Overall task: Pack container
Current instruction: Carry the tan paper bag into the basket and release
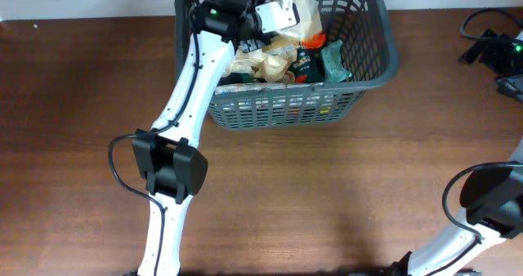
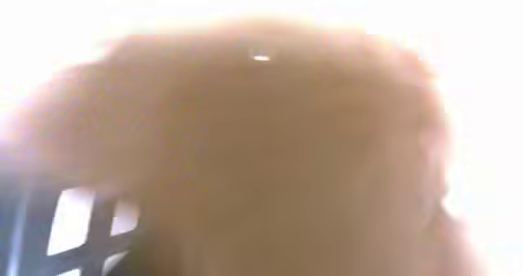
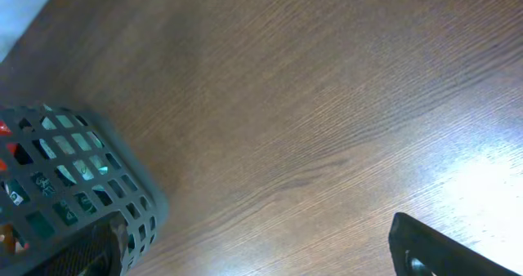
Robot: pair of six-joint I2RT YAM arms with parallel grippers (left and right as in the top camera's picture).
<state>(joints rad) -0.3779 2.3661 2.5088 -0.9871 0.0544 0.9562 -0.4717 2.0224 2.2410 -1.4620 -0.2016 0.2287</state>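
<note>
I have the left arm (image 1: 192, 80) stretched over the near-left rim of the container (image 1: 278, 109), which sits at the far edge of the worktop (image 1: 327, 194), near its middle. The left claw (image 1: 278, 19) hangs above the container's far half, probably so that anything let go there drops inside and not on the rim. I cannot tell whether that claw is wide, narrow or gripping. From overhead its wrist housing covers it, and the left wrist view is smothered by a blurred tan mass pressed close to the lens, with only a bit of lattice wall (image 2: 82, 227) at the lower left.

Inside the container, crumpled tan packets (image 1: 265, 62) and a green packet (image 1: 333, 64) lie heaped toward the front wall.

The right arm (image 1: 490, 198) is parked well apart at the near right, I judge to keep clear of the left. Its view shows bare worktop, a container corner (image 3: 73, 186) and a dark edge (image 3: 425, 251). The right claw is wide open.
</note>
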